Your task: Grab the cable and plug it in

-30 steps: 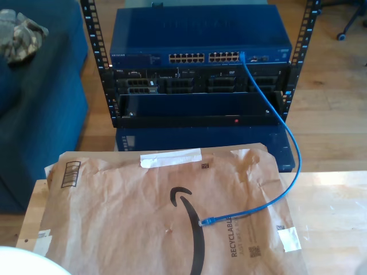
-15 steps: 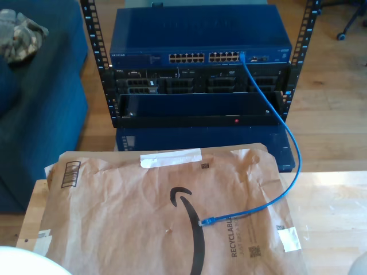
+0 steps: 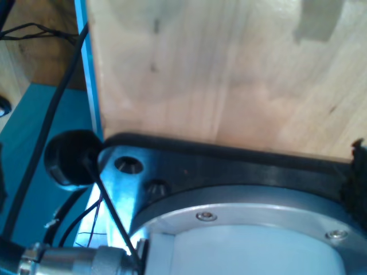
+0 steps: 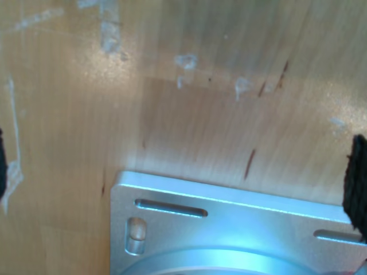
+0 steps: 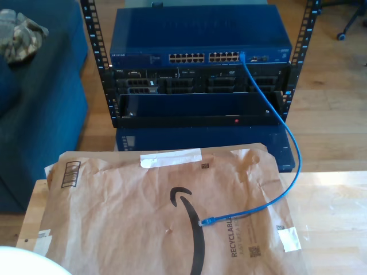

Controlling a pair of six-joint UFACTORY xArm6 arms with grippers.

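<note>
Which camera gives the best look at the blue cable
The exterior view. It shows the cable whole, from the switch port down to its loose plug on the brown paper mailer. The two wrist views look at bare wood, not the cable.

Wooden table (image 5: pixel 332 200): light, pale-grained top, scuffed, with whitish smears on the bare part at the exterior view's right. Lying directly on it: 1 brown paper mailer (image 5: pixel 132 217), flat and creased, covering most of the visible top; black printed arrow mark and "RECYCLABLE" lettering, 1 strip of white tape near its far edge, 1 barcode label toward the exterior view's left.
</note>
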